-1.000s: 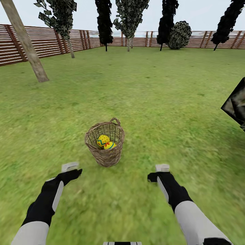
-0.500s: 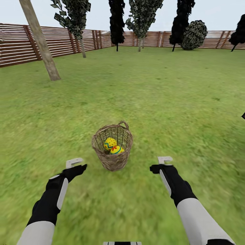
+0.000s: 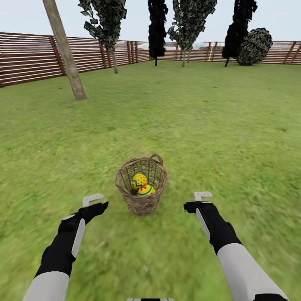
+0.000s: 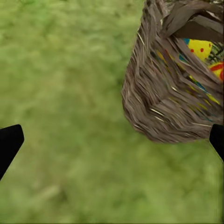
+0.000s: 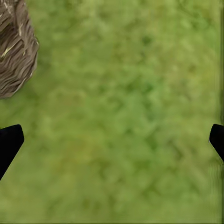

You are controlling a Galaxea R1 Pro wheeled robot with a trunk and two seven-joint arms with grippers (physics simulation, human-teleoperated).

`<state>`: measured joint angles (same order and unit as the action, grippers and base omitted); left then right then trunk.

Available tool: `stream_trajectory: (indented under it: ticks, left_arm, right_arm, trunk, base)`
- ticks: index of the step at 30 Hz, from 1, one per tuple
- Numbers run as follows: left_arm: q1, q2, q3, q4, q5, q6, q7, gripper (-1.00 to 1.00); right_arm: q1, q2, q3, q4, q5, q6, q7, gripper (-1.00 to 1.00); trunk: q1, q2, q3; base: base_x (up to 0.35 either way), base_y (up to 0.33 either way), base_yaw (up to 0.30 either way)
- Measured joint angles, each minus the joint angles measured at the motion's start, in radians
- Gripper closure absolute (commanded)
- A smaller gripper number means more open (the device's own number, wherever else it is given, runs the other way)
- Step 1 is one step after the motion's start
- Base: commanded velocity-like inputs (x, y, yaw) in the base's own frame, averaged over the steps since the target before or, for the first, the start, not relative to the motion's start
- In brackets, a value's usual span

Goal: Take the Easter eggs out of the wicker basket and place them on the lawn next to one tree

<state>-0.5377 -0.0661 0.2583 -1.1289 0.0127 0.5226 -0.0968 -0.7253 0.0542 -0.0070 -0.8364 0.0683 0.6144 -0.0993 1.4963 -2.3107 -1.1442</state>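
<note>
We see both pincers, left (image 3: 93, 200) and right (image 3: 202, 195), open, empty, flanking the basket (image 3: 141, 186) holding eggs (image 3: 142, 185).

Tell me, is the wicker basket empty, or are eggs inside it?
Not empty. The wicker basket stands upright on the lawn, and two eggs show inside it in the head view. Whether a third lies beneath them, I cannot tell.

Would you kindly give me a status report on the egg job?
Both claws, left and right, open, empty. Two yellow zigzag Easter eggs visible in the brown wicker basket. Nothing in the way.
</note>
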Motion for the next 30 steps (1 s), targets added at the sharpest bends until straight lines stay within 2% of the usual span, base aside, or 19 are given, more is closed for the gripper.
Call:
stream_trajectory:
  ticks: [8,24,27,29,30]
  left_arm:
    - [0.0,0.0,0.001,0.0,0.0,0.0,0.0,-1.0]
    - [0.0,-0.002,0.002,0.003,0.001,0.0,0.001,-1.0]
    - [0.0,-0.009,0.002,0.005,0.002,0.0,0.001,-1.0]
    - [0.0,-0.013,0.002,0.01,0.013,0.0,0.001,-1.0]
    - [0.0,-0.013,0.005,0.012,0.038,0.001,0.0,-1.0]
  right_arm:
    - [0.001,0.001,0.0,0.001,0.0,-0.002,0.0,-1.0]
    - [0.001,0.007,0.001,0.002,0.0,-0.002,-0.004,-1.0]
    - [0.001,0.006,0.001,0.002,0.0,-0.002,-0.004,-1.0]
    - [0.001,0.006,0.001,0.002,0.0,-0.002,-0.004,-1.0]
    - [0.001,0.005,0.001,0.004,0.0,-0.002,-0.004,-1.0]
  trunk:
    - [0.0,0.0,0.012]
    - [0.0,0.0,0.032]
    - [0.0,0.0,0.036]
    - [0.0,0.0,0.039]
    - [0.0,0.0,0.04]
  base:
    - [0.213,-0.287,0.13]
    - [0.214,-0.287,0.223]
    - [0.216,-0.284,0.227]
    - [0.225,-0.272,0.227]
    - [0.227,-0.269,0.227]
